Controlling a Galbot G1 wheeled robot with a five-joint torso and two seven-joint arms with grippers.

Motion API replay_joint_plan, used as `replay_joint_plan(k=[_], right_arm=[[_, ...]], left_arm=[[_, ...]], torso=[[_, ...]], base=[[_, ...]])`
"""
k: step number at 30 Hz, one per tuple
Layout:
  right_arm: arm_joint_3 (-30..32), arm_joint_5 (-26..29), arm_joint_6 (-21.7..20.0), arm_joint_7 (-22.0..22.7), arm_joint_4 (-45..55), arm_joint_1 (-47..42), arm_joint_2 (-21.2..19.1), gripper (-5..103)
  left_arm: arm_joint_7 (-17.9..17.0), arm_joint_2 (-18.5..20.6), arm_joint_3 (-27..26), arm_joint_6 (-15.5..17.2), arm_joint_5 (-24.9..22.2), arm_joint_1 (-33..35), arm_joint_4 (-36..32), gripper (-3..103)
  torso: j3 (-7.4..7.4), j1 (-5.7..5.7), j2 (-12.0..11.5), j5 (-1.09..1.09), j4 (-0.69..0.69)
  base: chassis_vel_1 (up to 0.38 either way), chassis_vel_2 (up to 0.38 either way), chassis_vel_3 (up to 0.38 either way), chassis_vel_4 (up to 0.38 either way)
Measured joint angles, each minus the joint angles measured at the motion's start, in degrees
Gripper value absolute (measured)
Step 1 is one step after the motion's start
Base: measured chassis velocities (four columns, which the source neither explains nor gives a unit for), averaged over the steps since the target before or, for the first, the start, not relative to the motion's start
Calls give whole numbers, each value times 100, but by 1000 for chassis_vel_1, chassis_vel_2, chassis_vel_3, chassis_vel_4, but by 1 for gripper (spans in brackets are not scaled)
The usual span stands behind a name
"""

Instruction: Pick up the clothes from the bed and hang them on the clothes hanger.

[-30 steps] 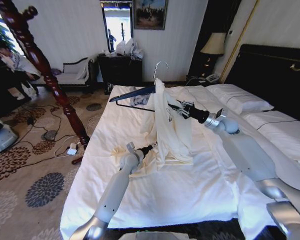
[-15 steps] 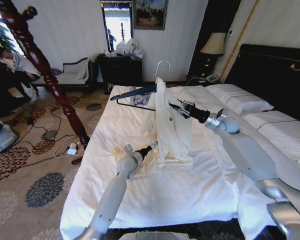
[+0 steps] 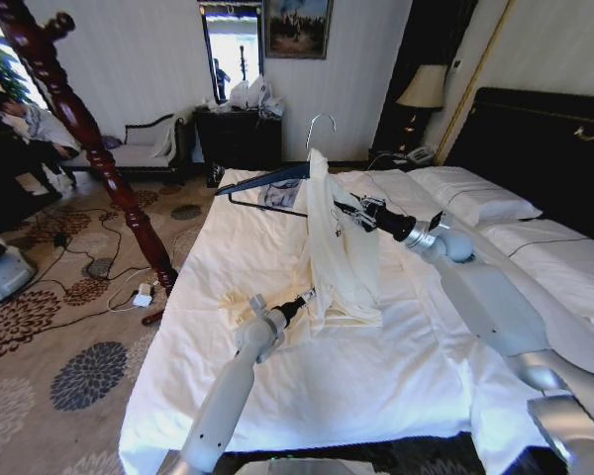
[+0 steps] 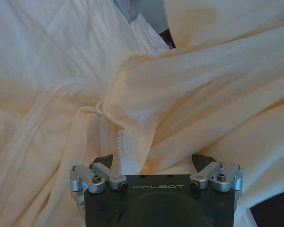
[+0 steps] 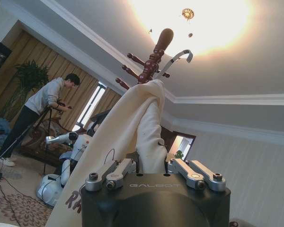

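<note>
A cream garment, the clothes (image 3: 339, 252), hangs half-draped over a black clothes hanger (image 3: 267, 180) above the middle of the bed (image 3: 376, 386), its lower folds pooling on the white sheet. The right gripper (image 3: 348, 210) is clamped on the fabric bunched over the hanger near its silver hook. The left gripper (image 3: 307, 295), a little above the middle of the bed, has its fingers spread apart around a loose fold beside the zipper. The cloth looks light, limp and prone to slipping (a seam or zipper edge likely offers the firmest hold).
</note>
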Motion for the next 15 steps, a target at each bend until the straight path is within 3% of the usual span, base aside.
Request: replay_joint_plan(k=[2, 15], right_arm=[[3, 20, -2, 1, 12, 15, -15, 23], [48, 48, -1, 1, 45, -24, -7, 23]], left_arm=[[2, -26, -20, -28, 0, -14, 55, 92], [156, -3, -116, -149, 110, -81, 285, 43]], torso=[[0, 0, 0, 0, 0], [0, 0, 0, 0, 0]], base=[[0, 0, 0, 0], [0, 0, 0, 0]])
